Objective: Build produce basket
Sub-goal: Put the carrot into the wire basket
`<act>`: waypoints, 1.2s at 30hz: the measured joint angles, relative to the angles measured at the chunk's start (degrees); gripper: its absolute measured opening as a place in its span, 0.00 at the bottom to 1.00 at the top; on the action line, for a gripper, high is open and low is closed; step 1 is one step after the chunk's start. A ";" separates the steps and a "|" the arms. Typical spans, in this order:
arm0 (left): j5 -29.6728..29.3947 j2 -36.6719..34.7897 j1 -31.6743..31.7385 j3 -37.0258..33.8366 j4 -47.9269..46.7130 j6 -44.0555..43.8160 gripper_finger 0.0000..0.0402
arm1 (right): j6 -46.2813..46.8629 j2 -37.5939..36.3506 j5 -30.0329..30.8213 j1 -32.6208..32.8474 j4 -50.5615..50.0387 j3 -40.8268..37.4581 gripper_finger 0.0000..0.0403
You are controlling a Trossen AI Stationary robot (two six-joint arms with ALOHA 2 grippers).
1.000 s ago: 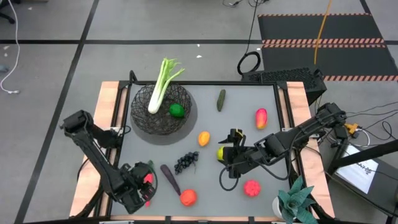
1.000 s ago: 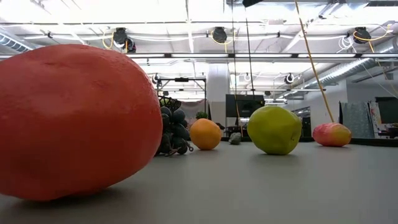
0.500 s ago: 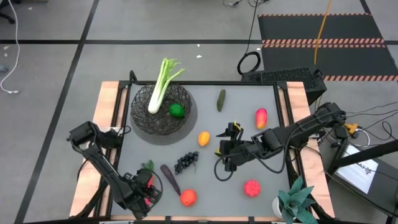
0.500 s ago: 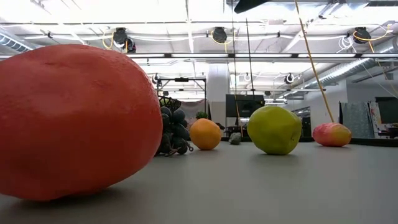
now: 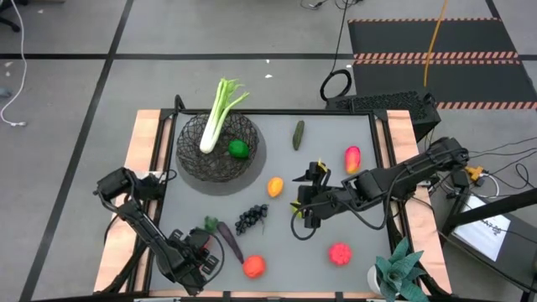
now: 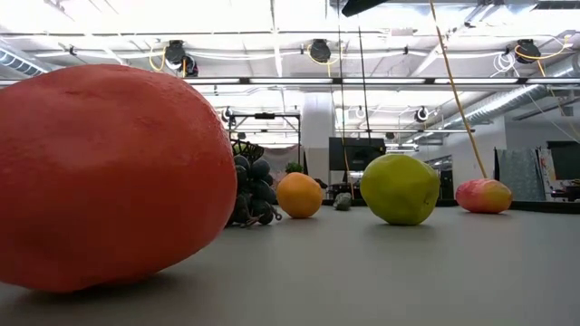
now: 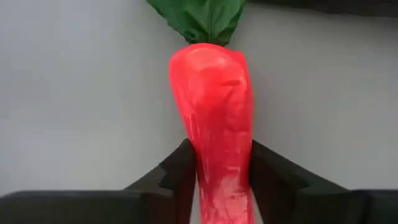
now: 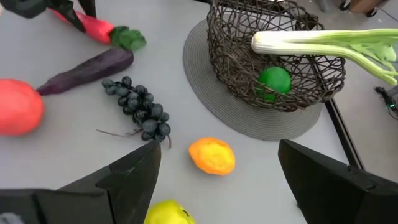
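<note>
My left gripper (image 5: pixel 199 252) stands at the near left, shut on a red carrot (image 7: pixel 214 106). The carrot's green leaves (image 5: pixel 209 223) stick out toward the far side. My right gripper (image 5: pixel 304 206) hovers open over the yellow-green apple (image 8: pixel 168 214), touching nothing. The black wire basket (image 5: pixel 220 147) sits on a round grey mat at the far left. It holds a green lime (image 5: pixel 239 148) and a leek (image 5: pixel 216 117) that leans over its far rim. My left gripper pinches the carrot's tapering lower half (image 7: pixel 219 177) between its two fingers (image 7: pixel 177 177), one on each side. The fingers come steeply from above. The carrot lies on the grey table, its leafy end (image 7: pixel 202 15) pointing away from the gripper.
On the table lie a dark eggplant (image 5: pixel 228 242), purple grapes (image 5: pixel 251 218), an orange (image 5: pixel 275 186), a red-orange round fruit (image 5: pixel 253 266), a pink one (image 5: pixel 340 253), a mango (image 5: pixel 352 158) and a cucumber (image 5: pixel 298 134). A spiky plant (image 5: pixel 403 268) stands at the near right corner.
My left gripper has come down onto the carrot and shifted slightly toward the table's right. The carrot's green leaves still show beyond it.
</note>
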 joint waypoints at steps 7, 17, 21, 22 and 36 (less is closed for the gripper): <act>-2.69 -7.53 0.23 0.00 0.00 8.79 0.25 | 2.99 -0.60 -0.15 0.02 -2.70 0.00 0.79; -26.80 -25.37 0.56 0.00 0.20 32.11 0.31 | 12.74 -0.62 -0.15 0.20 -8.70 -0.69 0.79; -33.79 -31.37 2.03 0.00 1.30 47.43 0.31 | 14.12 -0.62 -0.21 1.02 -8.75 -2.40 0.79; -34.74 -32.61 2.58 0.00 2.02 51.91 0.31 | 14.47 -0.62 -0.22 1.20 -8.67 -2.86 0.79; -39.44 -39.99 13.33 0.02 8.56 109.69 0.31 | 15.28 -0.62 -2.72 1.61 -5.81 -7.06 0.79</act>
